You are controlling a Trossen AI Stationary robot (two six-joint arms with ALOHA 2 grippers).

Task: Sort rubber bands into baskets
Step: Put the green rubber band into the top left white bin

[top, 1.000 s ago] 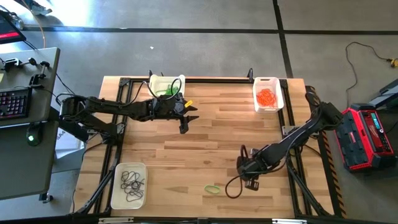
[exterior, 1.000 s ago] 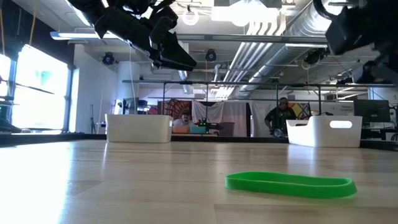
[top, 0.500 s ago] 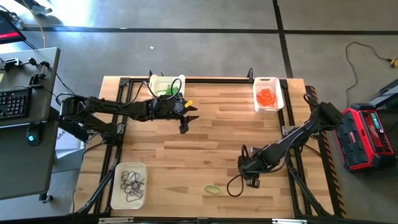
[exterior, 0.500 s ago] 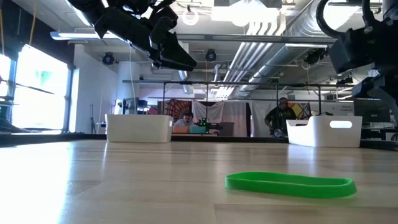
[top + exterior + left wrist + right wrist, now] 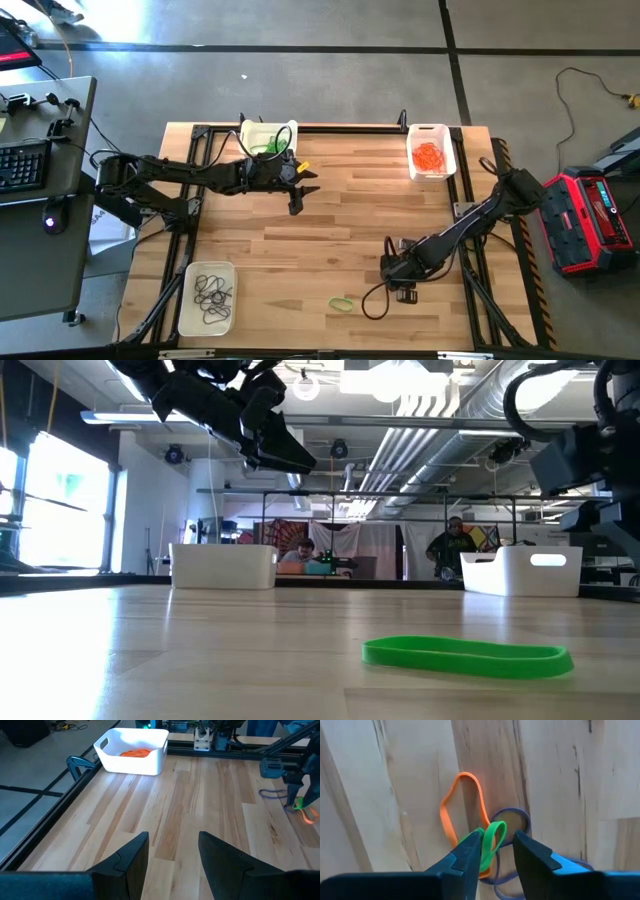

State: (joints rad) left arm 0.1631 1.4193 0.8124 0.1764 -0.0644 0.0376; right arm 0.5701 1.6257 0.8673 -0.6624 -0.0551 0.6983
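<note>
There's a little tangle of bands right under the right gripper (image 5: 492,851) near the front of the table: an orange band (image 5: 462,815), a green band (image 5: 492,837) and a dark band (image 5: 517,822), all overlapping. From the wrist camera the green one runs up between the two fingers, which are partly spread with a narrow gap. I honestly can't tell if it's pinched or just lying there in the gap.

So I'd say this is the pick step, singling out the green one. The tricky bit next is lifting it without dragging the orange and dark ones along, since they cross each other. Then it needs carrying all the way to the back left basket (image 5: 268,137), which already has green in it.

Another green band (image 5: 341,302) lies flat by itself near the front edge, just left of the right gripper, an easy flat oval.

The other baskets look sorted already: orange bands in the back right basket (image 5: 430,150), dark ones in the front left basket (image 5: 207,298).

Left gripper (image 5: 300,190) hangs above the table just in front of the green basket, fingers apart, holding nothing.
</note>
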